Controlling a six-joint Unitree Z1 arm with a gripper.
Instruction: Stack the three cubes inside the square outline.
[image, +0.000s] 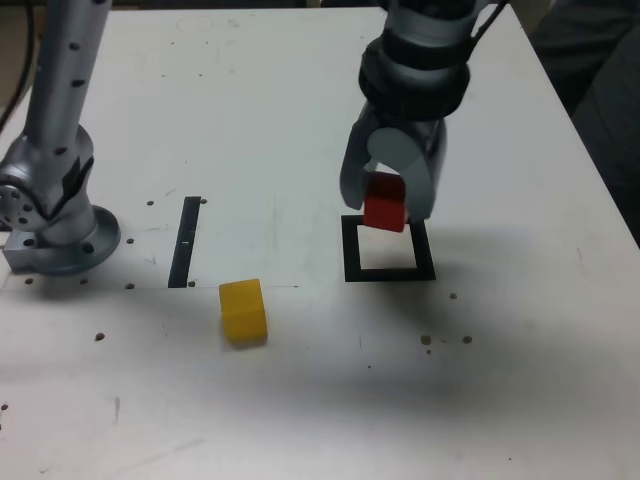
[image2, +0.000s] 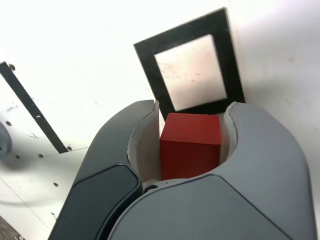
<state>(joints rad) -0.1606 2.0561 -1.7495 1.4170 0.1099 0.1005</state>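
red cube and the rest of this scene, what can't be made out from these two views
- Green cube: not in either view; whether it lies off frame or behind the arm cannot be told.
- Red cube: its sides are covered by the end effector in both views, though its underside is clear of the table.
- Square outline: the far edge is hidden by the cube in the exterior view.
- Yellow cube: outside the wrist view.

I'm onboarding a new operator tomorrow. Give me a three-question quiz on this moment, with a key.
1. True or false: the gripper holds the red cube.
2. What lies inside the square outline now? A) the yellow cube B) nothing C) a green cube
3. Fill in: in the exterior view, the yellow cube lies to the outline's ____.

Key: 1 true; 2 B, the pale centre is bare and the red cube hangs over its far edge; 3 left, near the thin black strip.
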